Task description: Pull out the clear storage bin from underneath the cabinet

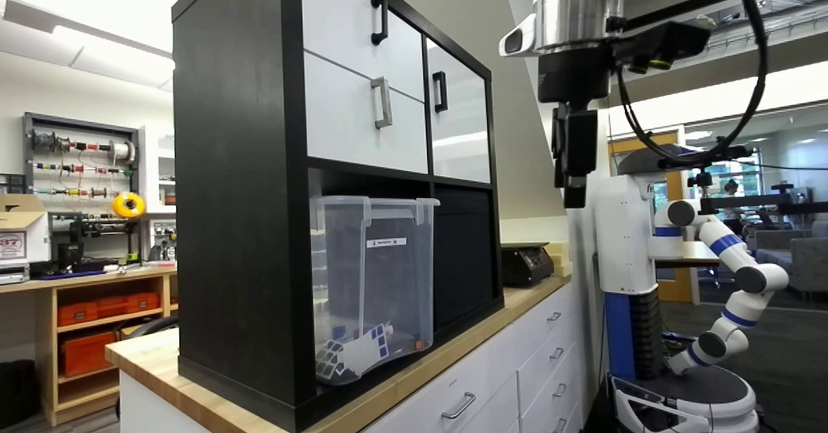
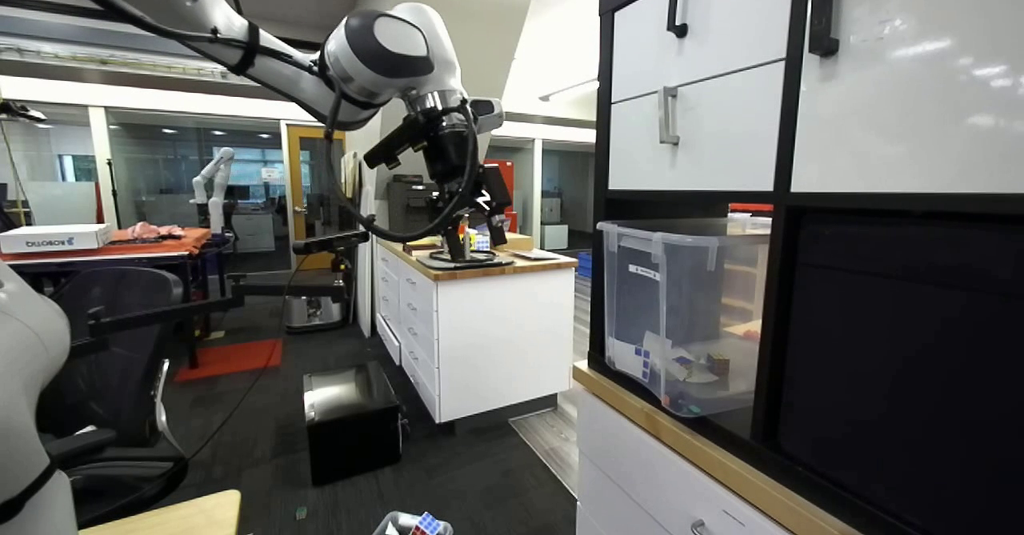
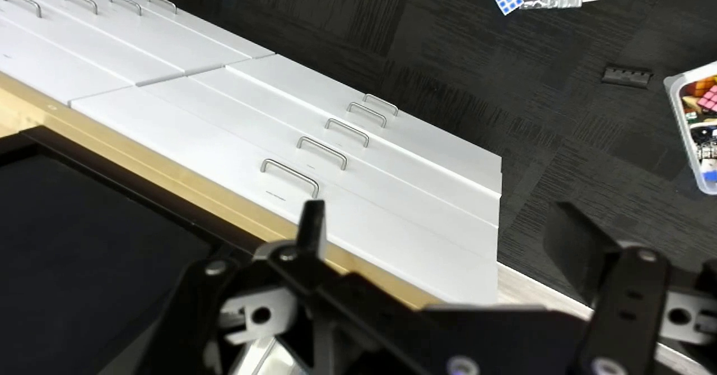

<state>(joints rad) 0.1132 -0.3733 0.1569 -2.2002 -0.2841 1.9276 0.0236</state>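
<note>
The clear storage bin (image 1: 398, 271) stands upright in a lower cubby of the black cabinet (image 1: 233, 180). It also shows in an exterior view (image 2: 640, 303), with white and checkered items inside, and its rim overlaps the cabinet frame. White doors with handles are above it. My gripper (image 1: 570, 190) hangs fingers down, in front of the cabinet and apart from the bin. It is open and empty in an exterior view (image 2: 478, 245) and in the wrist view (image 3: 440, 212). The cabinet (image 3: 101, 212) is at lower left there; the bin is mostly hidden behind the gripper.
The cabinet stands on a long white drawer counter (image 1: 504, 362) with a wooden top and metal handles. A black device (image 1: 527, 265) sits farther along it. A black box (image 2: 352, 419) and an office chair (image 2: 112, 359) stand on the floor. A tub of cubes (image 3: 686, 123) is at right.
</note>
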